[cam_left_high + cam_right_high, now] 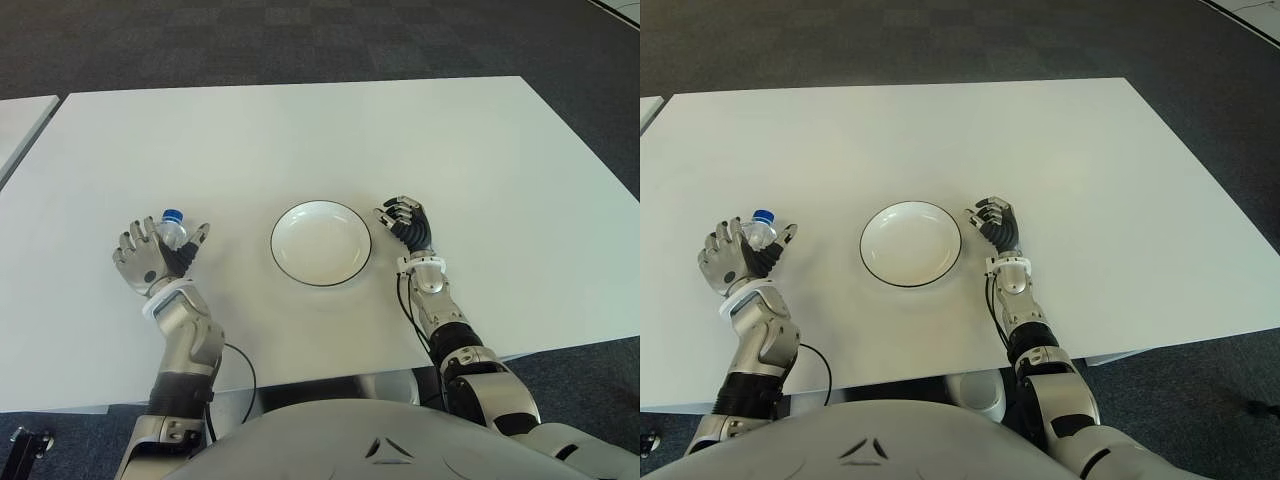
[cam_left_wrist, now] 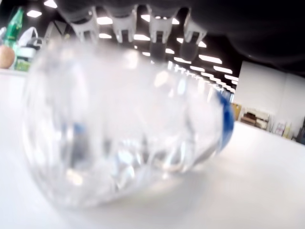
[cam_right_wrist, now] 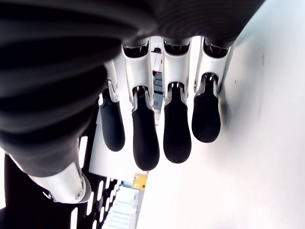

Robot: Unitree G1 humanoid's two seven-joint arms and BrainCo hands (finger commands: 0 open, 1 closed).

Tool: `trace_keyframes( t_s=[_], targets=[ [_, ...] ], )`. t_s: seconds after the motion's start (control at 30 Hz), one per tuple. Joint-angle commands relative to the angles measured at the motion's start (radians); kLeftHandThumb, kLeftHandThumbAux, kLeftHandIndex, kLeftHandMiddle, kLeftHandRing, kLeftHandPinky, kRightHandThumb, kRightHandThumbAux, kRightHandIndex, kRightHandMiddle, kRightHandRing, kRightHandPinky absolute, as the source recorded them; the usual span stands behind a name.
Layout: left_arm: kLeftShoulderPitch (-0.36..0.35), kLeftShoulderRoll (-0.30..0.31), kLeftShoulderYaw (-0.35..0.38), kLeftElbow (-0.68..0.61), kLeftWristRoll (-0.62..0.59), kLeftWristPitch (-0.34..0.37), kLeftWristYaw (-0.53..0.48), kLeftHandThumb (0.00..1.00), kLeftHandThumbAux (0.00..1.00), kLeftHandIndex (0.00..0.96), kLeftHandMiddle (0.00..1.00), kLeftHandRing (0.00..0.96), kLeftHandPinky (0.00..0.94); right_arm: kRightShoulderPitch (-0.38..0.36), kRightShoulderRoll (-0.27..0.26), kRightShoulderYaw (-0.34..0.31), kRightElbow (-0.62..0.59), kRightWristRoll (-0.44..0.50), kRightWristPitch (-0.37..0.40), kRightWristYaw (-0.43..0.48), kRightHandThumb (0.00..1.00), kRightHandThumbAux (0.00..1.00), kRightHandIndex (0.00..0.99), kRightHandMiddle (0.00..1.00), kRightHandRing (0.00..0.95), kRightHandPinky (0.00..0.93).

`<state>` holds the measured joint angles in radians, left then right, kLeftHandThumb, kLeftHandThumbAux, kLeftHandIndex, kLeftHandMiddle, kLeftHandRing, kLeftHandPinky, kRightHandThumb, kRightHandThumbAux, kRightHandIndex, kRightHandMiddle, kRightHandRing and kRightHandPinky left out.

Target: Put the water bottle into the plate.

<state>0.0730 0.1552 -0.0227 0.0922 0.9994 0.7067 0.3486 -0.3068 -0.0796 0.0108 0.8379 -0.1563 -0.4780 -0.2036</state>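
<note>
Our left hand, lower left of frame, is open beside the water bottle; we should carry it level to the plate at centre. Right hand hangs relaxed, empty, beside the plate's right edge.

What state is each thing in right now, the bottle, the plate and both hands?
water bottle: capped, beside the left hand, left of the plate.
plate: empty, upright on the table.
left hand: open beside the bottle.
right hand: fingers loosely curled, holding nothing, just right of the plate.

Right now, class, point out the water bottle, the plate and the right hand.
water bottle (image 1: 173,229): left eye view, clear neck below the cap.
plate (image 1: 320,243): left eye view, bare centre.
right hand (image 1: 408,222): left eye view, knuckles.
</note>
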Motion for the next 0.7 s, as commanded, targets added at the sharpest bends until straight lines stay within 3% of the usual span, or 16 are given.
trace_keyframes(
  t_s=[0.03,0.5,0.7],
  targets=[
    [-0.045,0.026,-0.01,0.131,-0.059,-0.032,0.013,0.576,0.163,0.0,0.0,0.0,0.0,0.013,0.003,-0.005,0.013,0.003,0.038,-0.003,0.708,0.73,0.433,0.62,0.631,0.637],
    [-0.154,0.05,-0.039,0.408,-0.166,-0.109,0.051,0.566,0.223,0.0,0.0,0.0,0.0,0.018,0.005,-0.005,-0.012,0.003,0.08,-0.01,0.707,0.73,0.433,0.621,0.629,0.634],
    [-0.176,0.059,-0.05,0.456,-0.204,-0.125,0.035,0.566,0.227,0.0,0.0,0.0,0.0,0.021,0.006,-0.006,-0.014,0.008,0.073,-0.004,0.707,0.73,0.433,0.622,0.63,0.64]
  ],
)
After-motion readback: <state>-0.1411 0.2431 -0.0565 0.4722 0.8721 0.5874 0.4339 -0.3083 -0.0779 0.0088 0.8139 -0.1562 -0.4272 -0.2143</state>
